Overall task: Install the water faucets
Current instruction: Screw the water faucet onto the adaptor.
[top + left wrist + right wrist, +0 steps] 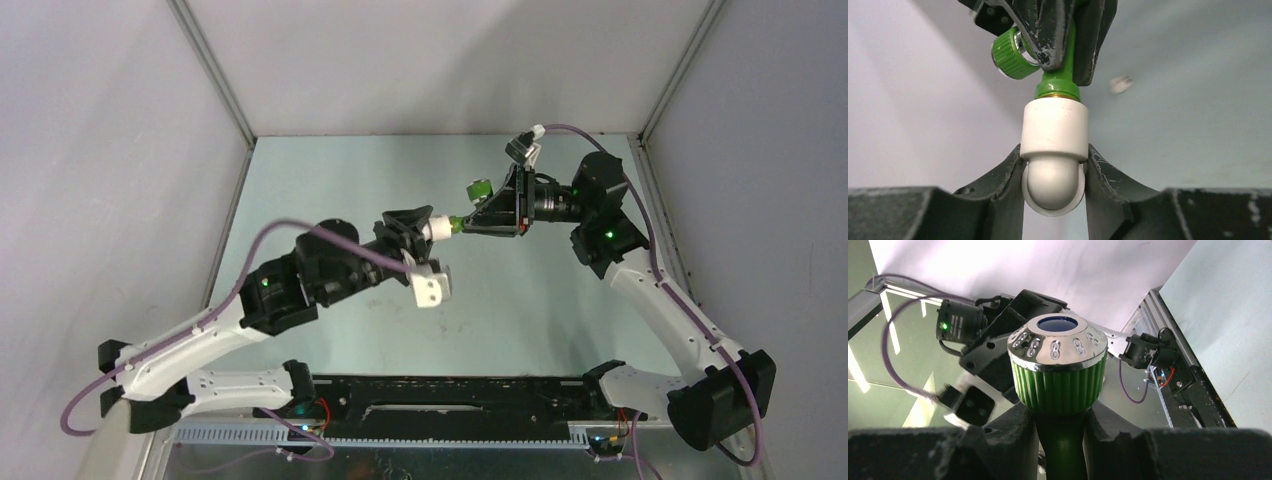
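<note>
- Left gripper (1053, 167): nearest the left wrist camera. Its two dark fingers are closed on the rounded end of a white pipe fitting (1054, 127), which is held in the air above the table (330, 190).
- White pipe fitting: short, stubby and without a knob. Its open mouth is turned toward the right arm.
- Green faucet (1058, 89): the neck is entered in the mouth of the fitting and lined up with it. A thin brass-coloured band is seen at the joint. Whether the thread is fully home cannot be told.
- Knob (1058, 375): ribbed green, capped in chrome with a blue centre. It is set off to one side of the faucet body and fills the middle of the right wrist view.
- Right gripper (1060, 427): clamped on the faucet body just below the knob.
- Position: in the overhead view the two grippers are met tip to tip over the far middle of the table, with faucet and fitting joined between them.
- Pale object (1120, 84): small and blurred, seen beyond the joint. It is not identified.
- Progress: the green faucet is judged mated to its fitting, with turning or final tightening possibly left. No second faucet is made out in any view, so at best half of the task is judged done.
</note>
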